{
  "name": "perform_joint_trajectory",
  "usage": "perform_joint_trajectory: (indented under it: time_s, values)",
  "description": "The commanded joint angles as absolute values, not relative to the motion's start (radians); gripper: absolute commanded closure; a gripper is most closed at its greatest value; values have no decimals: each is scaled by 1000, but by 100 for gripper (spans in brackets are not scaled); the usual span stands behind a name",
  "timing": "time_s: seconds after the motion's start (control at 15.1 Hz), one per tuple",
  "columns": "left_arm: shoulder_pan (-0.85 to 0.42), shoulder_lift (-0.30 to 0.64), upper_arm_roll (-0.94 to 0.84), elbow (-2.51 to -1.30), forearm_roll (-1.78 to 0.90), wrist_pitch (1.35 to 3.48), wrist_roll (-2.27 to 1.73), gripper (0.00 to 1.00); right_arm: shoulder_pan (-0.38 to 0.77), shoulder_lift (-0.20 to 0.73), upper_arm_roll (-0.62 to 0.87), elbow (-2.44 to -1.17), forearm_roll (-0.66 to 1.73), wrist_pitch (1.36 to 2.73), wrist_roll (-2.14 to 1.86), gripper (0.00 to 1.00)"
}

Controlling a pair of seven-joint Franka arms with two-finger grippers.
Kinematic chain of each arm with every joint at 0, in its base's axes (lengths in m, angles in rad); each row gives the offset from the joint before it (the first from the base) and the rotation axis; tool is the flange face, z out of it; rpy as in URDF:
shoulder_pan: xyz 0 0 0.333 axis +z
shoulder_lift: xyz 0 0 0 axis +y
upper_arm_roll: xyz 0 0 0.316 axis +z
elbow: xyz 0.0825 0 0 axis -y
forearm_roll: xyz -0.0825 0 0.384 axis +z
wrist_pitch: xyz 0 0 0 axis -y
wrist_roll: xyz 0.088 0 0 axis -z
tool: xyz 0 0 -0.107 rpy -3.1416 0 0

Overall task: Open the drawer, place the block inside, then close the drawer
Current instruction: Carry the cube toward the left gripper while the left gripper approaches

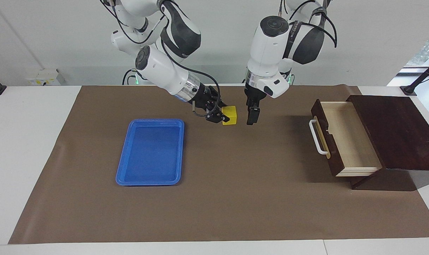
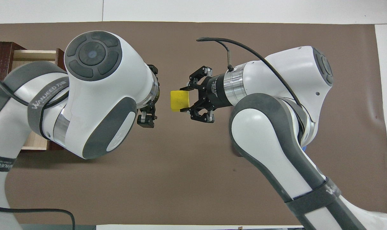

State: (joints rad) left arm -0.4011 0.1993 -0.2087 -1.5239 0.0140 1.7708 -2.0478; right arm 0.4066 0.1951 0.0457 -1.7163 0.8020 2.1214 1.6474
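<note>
Brown paper mat (image 1: 235, 198) covers white table (image 1: 27, 148); pale wall. "WANJEED" band on left arm. Right gripper (image 1: 222, 118) pinches block (image 1: 230, 115) over mat; left gripper (image 1: 250, 118) spread; drawer (image 1: 342, 138) open.

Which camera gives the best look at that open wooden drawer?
The facing view: the drawer shows whole, pulled out, its pale inside bare and its white handle clear. In the overhead view the left arm hides most of it; only a corner shows.

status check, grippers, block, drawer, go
Right gripper shut on block, over the mat mid-table. Left gripper open, beside the block, not touching. Drawer open, nothing inside. Path to it clear.
</note>
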Motion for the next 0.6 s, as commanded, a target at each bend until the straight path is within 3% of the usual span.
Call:
perform_joint_trajectory:
  time_s: [0.0, 0.53]
  values:
    - [-439, 227, -190, -1462, 17, 1726, -2143, 0, 423, 204, 44, -1701, 782, 2129, 1678, 100]
    - [-494, 267, -190, -1396, 52, 1675, -2247, 0, 430, 202, 44, -1700, 781, 2125, 1680, 100]
